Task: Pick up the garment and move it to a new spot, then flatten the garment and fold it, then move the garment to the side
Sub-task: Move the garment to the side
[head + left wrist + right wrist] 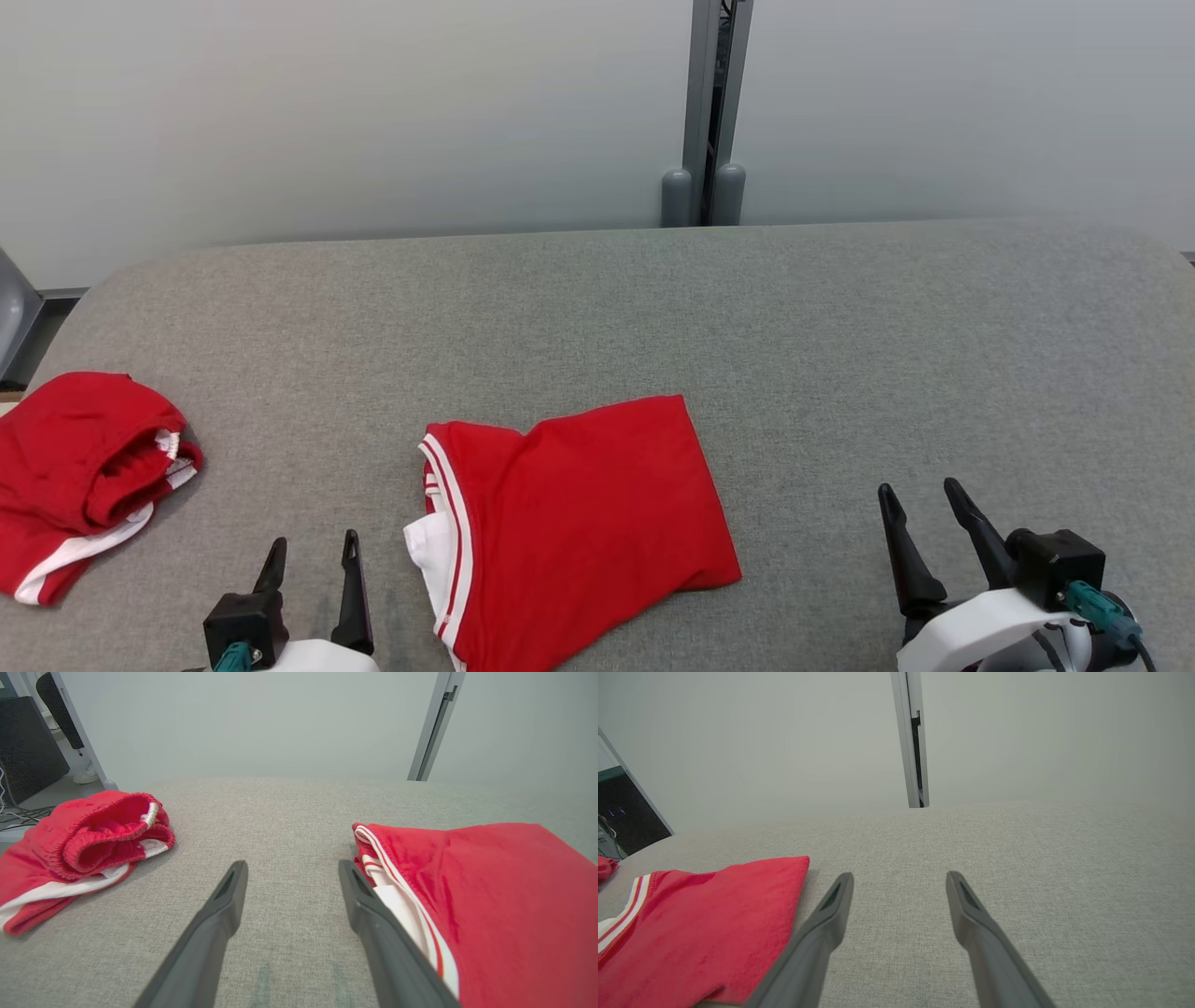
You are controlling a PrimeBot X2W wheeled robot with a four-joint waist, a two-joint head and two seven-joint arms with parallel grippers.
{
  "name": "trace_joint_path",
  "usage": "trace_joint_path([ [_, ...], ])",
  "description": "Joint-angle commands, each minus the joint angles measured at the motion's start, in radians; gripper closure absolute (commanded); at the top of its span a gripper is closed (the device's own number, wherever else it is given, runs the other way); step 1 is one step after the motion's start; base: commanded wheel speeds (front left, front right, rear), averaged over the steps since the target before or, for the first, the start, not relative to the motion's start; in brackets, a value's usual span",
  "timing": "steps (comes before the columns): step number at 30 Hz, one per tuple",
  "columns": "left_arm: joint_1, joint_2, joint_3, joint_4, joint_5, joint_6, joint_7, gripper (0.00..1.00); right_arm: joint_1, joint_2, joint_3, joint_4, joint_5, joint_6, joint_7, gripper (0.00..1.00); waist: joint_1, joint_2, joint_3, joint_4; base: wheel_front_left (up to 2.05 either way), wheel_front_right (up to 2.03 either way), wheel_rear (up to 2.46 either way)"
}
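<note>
Left gripper [314, 539] and right gripper [918, 485], wide open and empty, flank the folded red shirt [579, 523] by the grey table's [840, 327] front edge; each should pinch all layers, preserving the fold.

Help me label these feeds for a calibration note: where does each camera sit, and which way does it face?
Head view: on the head, facing forward and down at the grey table; left gripper lower left, right gripper lower right, both open.
Left wrist view: on the left wrist, along its fingers, between crumpled garment and folded garment.
Right wrist view: on the right wrist, along its fingers; folded garment at left.
All three share the folded garment.
</note>
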Motion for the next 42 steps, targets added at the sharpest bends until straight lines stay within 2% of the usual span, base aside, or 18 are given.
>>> trace_joint_path([
  [1, 0.007, 0.004, 0.003, -0.008, 0.007, 0.005, -0.002, 0.00, 0.004, -0.005, 0.000, -0.008, -0.003, 0.000, -0.001, 0.00, 0.0000, 0.0000, 0.002, 0.000, 0.00, 0.00, 0.00],
  [17, 0.003, 0.005, -0.020, -0.028, 0.011, 0.004, -0.002, 0.00, -0.008, -0.005, 0.020, 0.010, -0.030, 0.000, -0.001, 0.00, 0.0000, 0.0000, 0.018, 0.021, 0.00, 0.00, 0.00],
  [22, -0.019, 0.004, -0.030, -0.038, 0.001, 0.005, -0.002, 0.00, -0.025, -0.005, 0.044, 0.034, -0.027, 0.000, -0.001, 0.00, 0.0000, 0.0000, 0.052, 0.059, 0.00, 0.00, 0.00],
  [30, -0.044, 0.004, -0.089, -0.042, -0.021, 0.009, -0.002, 0.00, -0.104, -0.005, 0.102, 0.127, 0.003, 0.000, -0.001, 0.00, 0.0000, 0.0000, 0.112, 0.173, 0.00, 0.00, 0.00],
  [33, -0.052, 0.004, -0.101, -0.043, -0.032, 0.016, -0.002, 0.00, -0.157, -0.005, 0.118, 0.181, 0.018, 0.000, -0.001, 0.00, 0.0000, 0.0000, 0.130, 0.218, 0.00, 0.00, 0.00],
  [35, -0.055, 0.004, -0.104, -0.045, -0.032, 0.017, -0.002, 0.00, -0.170, -0.005, 0.120, 0.196, 0.021, 0.000, 0.000, 0.00, 0.0000, 0.0000, 0.134, 0.226, 0.00, 0.00, 0.00],
  [40, -0.080, 0.004, -0.113, -0.056, -0.039, 0.021, -0.002, 0.00, -0.260, -0.005, 0.125, 0.326, 0.043, 0.000, 0.000, 0.00, 0.0000, 0.0000, 0.172, 0.260, 0.00, 0.00, 0.00],
  [41, -0.080, 0.005, -0.113, -0.057, -0.040, 0.022, -0.002, 0.00, -0.272, -0.005, 0.129, 0.347, 0.049, 0.000, 0.000, 0.15, 0.0000, 0.0000, 0.176, 0.261, 0.00, 0.00, 0.00],
  [42, -0.082, 0.004, -0.113, -0.058, -0.040, 0.023, -0.002, 0.00, -0.286, -0.005, 0.136, 0.367, 0.050, 0.000, 0.000, 0.51, 0.0000, 0.0000, 0.182, 0.262, 0.00, 0.00, 0.00],
])
